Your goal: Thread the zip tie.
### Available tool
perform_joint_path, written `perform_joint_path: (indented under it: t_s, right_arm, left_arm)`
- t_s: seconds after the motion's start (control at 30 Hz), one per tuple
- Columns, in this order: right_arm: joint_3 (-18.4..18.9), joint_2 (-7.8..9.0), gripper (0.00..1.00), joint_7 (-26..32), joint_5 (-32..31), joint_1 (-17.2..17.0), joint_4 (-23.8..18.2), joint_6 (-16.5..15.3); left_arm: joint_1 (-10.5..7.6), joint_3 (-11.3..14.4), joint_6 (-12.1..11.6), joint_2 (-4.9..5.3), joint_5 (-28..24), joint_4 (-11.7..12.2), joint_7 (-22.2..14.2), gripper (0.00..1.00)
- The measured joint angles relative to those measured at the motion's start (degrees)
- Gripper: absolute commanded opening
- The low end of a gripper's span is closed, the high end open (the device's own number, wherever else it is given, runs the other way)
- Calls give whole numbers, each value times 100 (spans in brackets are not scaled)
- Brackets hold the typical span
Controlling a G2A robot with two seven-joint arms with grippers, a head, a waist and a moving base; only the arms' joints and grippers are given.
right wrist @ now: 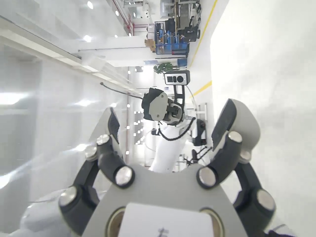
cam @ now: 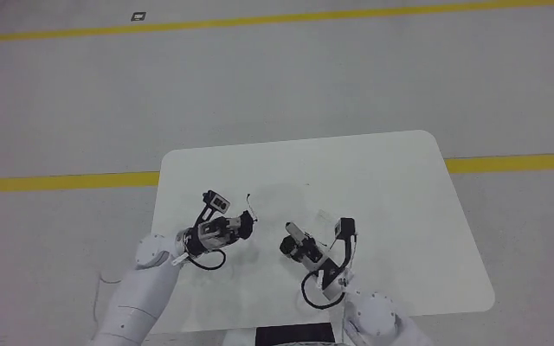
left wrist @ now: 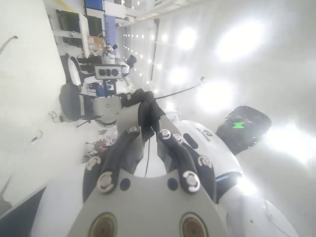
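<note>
The left gripper [cam: 245,223] is clamped on the black zip tie [cam: 249,205], above the desk [cam: 389,173]. In the left wrist view, the fingertips of the left gripper [left wrist: 147,99] are pressed together on the zip tie [left wrist: 177,92]. One length bows out beyond the tips and ends in a small blocky head. The other length runs back between the fingers toward the wrist.

The right gripper [cam: 293,233] faces it across a gap, with its fingers spread wide and nothing between them. It is the free one, and by my reading the only one placed to take a strap end.

What matters for the next move is how the strap lies against that opening. In the right wrist view, the right gripper [right wrist: 170,117] points straight at the left gripper [right wrist: 154,107]. The protruding part of the zip tie [right wrist: 116,90] leaves those closed tips sideways and rises away from the desk. Its long axis therefore runs across the right gripper's line of approach rather than along it. The head sits off toward one finger, outside the open span.

Going straight in would probably meet the left gripper's fingers before the strap. A shift toward the head end looks necessary, or the left wrist could turn to swing the strap into the gap. The strap is thin and springy, so a loose pinch may flick it aside.
</note>
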Motion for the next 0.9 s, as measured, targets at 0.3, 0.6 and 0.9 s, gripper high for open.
perform_joint_path:
  t_s: [0.3, 0.6, 0.9]
  right_arm:
    - [18, -36, 100, 709, 1616, 321, 480, -253]
    - [-122, -97, 100, 1235, 2759, 546, 704, -320]
    - [-122, -98, 100, 1216, 2773, 552, 699, -292]
  left_arm:
    - [-101, 453, 122, 236, -245, -78, 9, 0]
    - [-269, 892, -27, 594, -337, -28, 9, 0]
    - [-287, 924, -72, 627, -328, -18, 9, 0]
